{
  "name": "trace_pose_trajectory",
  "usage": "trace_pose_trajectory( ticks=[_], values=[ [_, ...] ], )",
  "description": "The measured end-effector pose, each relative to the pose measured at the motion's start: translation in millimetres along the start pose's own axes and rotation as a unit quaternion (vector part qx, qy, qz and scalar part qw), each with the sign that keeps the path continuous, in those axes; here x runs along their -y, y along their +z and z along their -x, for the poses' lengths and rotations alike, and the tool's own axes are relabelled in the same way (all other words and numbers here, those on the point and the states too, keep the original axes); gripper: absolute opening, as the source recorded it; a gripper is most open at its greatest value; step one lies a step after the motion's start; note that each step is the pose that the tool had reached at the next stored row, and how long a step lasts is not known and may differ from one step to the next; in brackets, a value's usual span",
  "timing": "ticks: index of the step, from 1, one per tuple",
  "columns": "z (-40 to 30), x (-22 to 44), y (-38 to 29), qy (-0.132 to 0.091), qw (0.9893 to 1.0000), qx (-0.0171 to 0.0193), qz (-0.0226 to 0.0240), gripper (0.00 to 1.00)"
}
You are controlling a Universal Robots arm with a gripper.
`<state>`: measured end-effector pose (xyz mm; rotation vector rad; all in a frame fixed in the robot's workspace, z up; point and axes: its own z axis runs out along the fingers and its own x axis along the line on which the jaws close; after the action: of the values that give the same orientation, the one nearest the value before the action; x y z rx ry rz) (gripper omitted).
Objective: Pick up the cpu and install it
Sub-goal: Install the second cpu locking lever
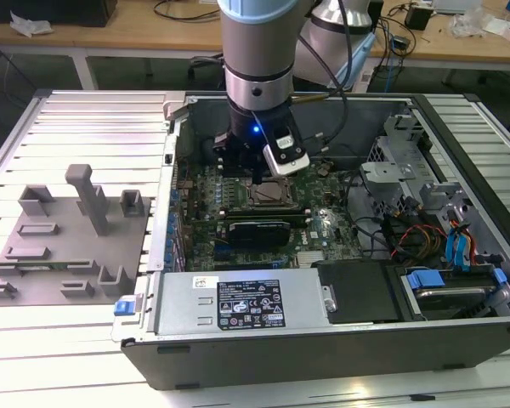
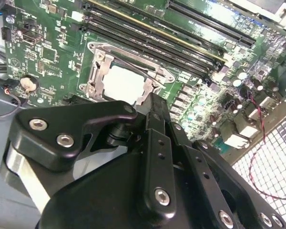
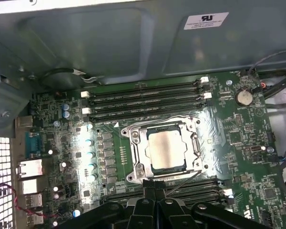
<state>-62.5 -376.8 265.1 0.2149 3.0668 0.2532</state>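
A pale slatted metal table (image 1: 76, 340) carries the work, with wooden benches (image 1: 136, 34) and loose cables along the upper edge of the exterior view. At the left of that frame lies one grey fixture plate (image 1: 64, 246) with several upright blocks and slots. To its right stands one open computer case (image 1: 323, 348), lying on its side. Inside it, from left to right: one long grey metal box (image 1: 238, 302) with a white label along the lower edge, one green motherboard (image 1: 323, 225) at the centre, and a drive cage with blue tabs and coloured wires (image 1: 446, 255) at the right.

One robot arm (image 1: 255, 51) drops from the top centre of the frame into the case. Its black pincer (image 3: 155, 193) hangs just above the motherboard; the fingers look pressed together with nothing between them.

The cpu (image 3: 165, 150) sits flat inside the one socket frame (image 3: 133, 157), centre of the first wrist view, its silvery top bare. In the second wrist view the cpu (image 2: 124, 81) shows pale in the upper middle, just beyond the pincer's tip. Four dark memory slots (image 3: 148, 98) run above the socket.
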Motion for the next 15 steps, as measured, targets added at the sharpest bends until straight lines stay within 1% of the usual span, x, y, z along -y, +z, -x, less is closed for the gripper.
trace_pose_trajectory(
  ticks=[1,2,5,8,9,11,15],
  values=[
    [3.8,-0.5,0.3,0.0,1.0,0.0,-0.0001,0.11],
    [9.6,-1.3,0.7,0.0,1.0,0.0001,-0.0011,0.11],
    [15.8,-1.8,1.5,0.001,1.0,0.0003,-0.0034,0.11],
    [18.4,-0.3,2.1,0.002,1.0,0.001,-0.0065,0.11],
    [19.5,2.6,3.2,0.003,1.0,0.0012,-0.0071,0.11],
    [19.7,5.5,6.8,0.003,1.0,0.0012,-0.0072,0.11],
    [18.6,7.5,15.0,0.003,1.0,0.001,-0.0073,0.11]
  ],
)
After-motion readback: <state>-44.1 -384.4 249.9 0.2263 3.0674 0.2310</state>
